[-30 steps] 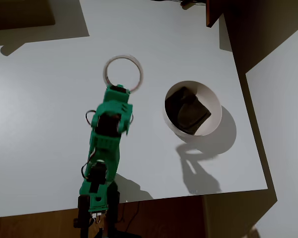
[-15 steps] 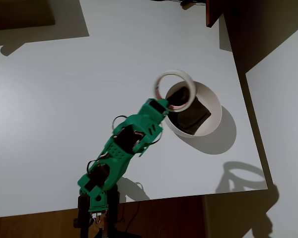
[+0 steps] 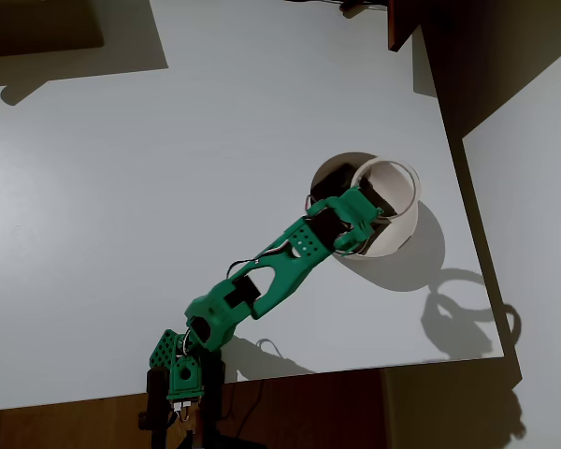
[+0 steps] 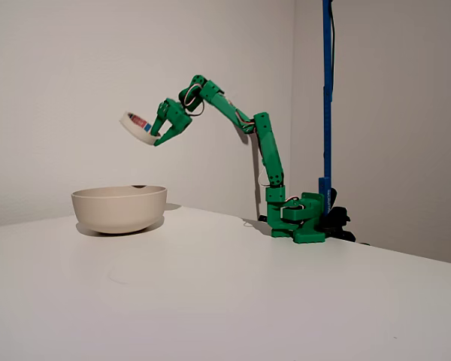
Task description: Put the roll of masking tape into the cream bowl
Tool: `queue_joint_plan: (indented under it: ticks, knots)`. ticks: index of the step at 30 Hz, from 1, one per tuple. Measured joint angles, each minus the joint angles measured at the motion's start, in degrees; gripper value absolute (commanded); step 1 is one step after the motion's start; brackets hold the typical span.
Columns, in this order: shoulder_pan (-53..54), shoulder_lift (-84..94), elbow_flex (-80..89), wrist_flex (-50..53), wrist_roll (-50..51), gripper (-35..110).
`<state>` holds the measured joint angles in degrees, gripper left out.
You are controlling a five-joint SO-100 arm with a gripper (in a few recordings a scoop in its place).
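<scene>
A plain white table (image 4: 233, 293) stands against a pale wall, with a blue pole behind the arm's base in the fixed view and dark floor past the table edges in the overhead view. The bowl (image 4: 119, 208) sits on the table, well away from the green arm's base, and serves as the landmark here.

The arm is stretched out toward the bowl. Its gripper (image 4: 159, 129) hangs high above the bowl, its fingers pinching the near edge of the tape (image 4: 138, 126). The ring is tilted, its open face turned partly toward the fixed camera, and a bit of red and blue print shows on the inner core. From overhead, the tape (image 3: 386, 185) lies over the bowl's (image 3: 396, 238) upper right part, crossing the rim line there, while the gripper (image 3: 368, 204) covers much of the bowl's middle. The fixed view shows clear air between the tape and the bowl's rim, so nothing is touching.

Judging by this, the pick-up and the carry are done: the tape is off the table and roughly over the target. What is left is the release, perhaps after lowering and centring a little, since the ring sits toward one side of the bowl and a tilted ring dropped from height could catch the rim or bounce out.
</scene>
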<state>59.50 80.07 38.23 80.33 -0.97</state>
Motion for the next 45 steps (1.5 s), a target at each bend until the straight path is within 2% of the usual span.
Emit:
queue_joint_plan:
  ticks: [18,27,31,33,35,45]
  knots:
    - [-1.1,-21.4,-4.0,-0.4,-4.7,-8]
    - [-2.5,-21.8,-4.0,-1.1,-3.2,17]
    - [-2.4,-21.8,-4.3,-1.7,-1.8,12]
    - [-2.4,-21.8,-5.1,-2.4,-0.9,5]
    - [-2.5,-21.8,-6.2,-2.5,0.2,-8]
    - [-6.0,-16.2,-8.8,4.1,4.9,-8]
